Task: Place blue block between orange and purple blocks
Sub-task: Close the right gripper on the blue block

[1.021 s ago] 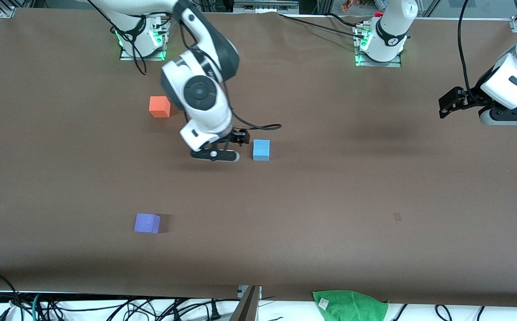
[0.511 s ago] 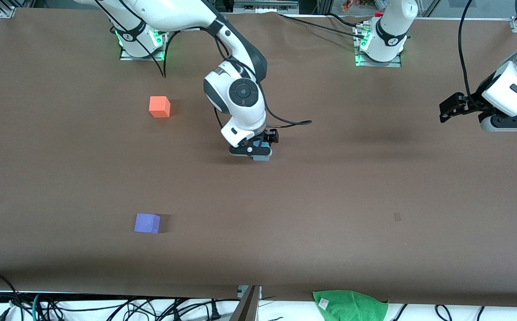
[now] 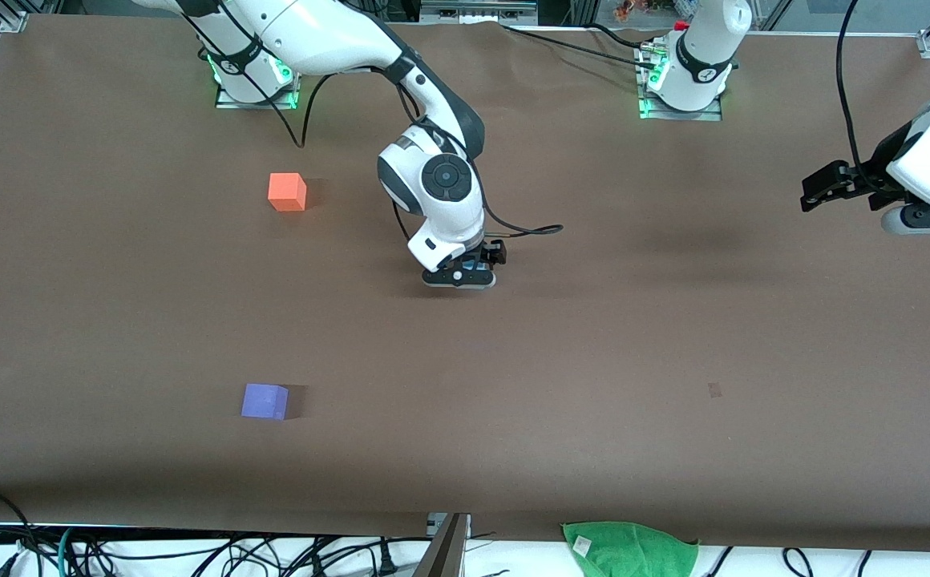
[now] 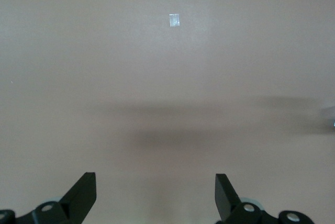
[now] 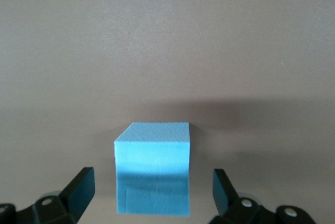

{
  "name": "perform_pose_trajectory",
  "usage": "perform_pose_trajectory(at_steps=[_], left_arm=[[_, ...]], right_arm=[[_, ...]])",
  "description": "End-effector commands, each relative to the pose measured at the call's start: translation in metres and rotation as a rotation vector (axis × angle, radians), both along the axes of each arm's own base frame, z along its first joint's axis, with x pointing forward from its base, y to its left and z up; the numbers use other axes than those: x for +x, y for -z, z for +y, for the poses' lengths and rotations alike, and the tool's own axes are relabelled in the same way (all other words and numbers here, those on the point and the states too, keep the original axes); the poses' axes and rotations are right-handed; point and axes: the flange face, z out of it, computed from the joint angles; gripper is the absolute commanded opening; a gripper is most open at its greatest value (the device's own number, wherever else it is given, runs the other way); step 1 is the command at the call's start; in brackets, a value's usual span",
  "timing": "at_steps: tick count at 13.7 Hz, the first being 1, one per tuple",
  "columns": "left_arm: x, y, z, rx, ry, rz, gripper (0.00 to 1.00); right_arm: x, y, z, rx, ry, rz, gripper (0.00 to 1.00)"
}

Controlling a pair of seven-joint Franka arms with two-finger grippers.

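The blue block rests on the table between the open fingers of my right gripper, with a gap on each side. In the front view my right gripper is low over the middle of the table and covers nearly all of the block. The orange block sits toward the right arm's end, close to the bases. The purple block sits nearer to the front camera, in line with the orange one. My left gripper waits in the air at the left arm's end, open and empty.
A green cloth lies off the table's near edge. A small tape mark is on the brown table cover and also shows in the left wrist view. Cables run along the near edge.
My right gripper has moved from beside the blue block toward the left arm's end and come down around it. My left arm has drifted slightly outward.
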Motion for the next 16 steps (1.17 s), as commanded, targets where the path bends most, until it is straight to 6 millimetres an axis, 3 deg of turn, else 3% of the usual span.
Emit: perform_pose_trajectory(at_steps=[1,9,10,13,14,16], left_arm=[[0.003,-0.004,-0.002,-0.021,0.006,0.01,1.0],[0.003,-0.003,-0.002,-0.02,0.003,0.011,1.0],[0.003,-0.004,-0.003,-0.021,0.003,0.01,1.0],[0.005,-0.014,-0.004,-0.022,0.003,-0.012,1.0],[0.005,-0.014,-0.004,-0.022,0.003,-0.012,1.0],[0.005,-0.012,-0.003,-0.02,0.0,-0.009,1.0]], right_arm=[[-0.001,0.009,0.004,-0.018,-0.012,-0.025,1.0],[-0.002,0.024,0.007,-0.005,-0.013,-0.036,0.99],[-0.003,0.027,0.007,-0.007,-0.016,-0.032,0.94],[-0.003,0.028,0.007,-0.005,-0.016,-0.034,0.59],[-0.003,0.027,0.008,-0.003,-0.016,-0.036,0.52],[-0.002,0.021,0.008,-0.002,-0.02,-0.044,0.5]])
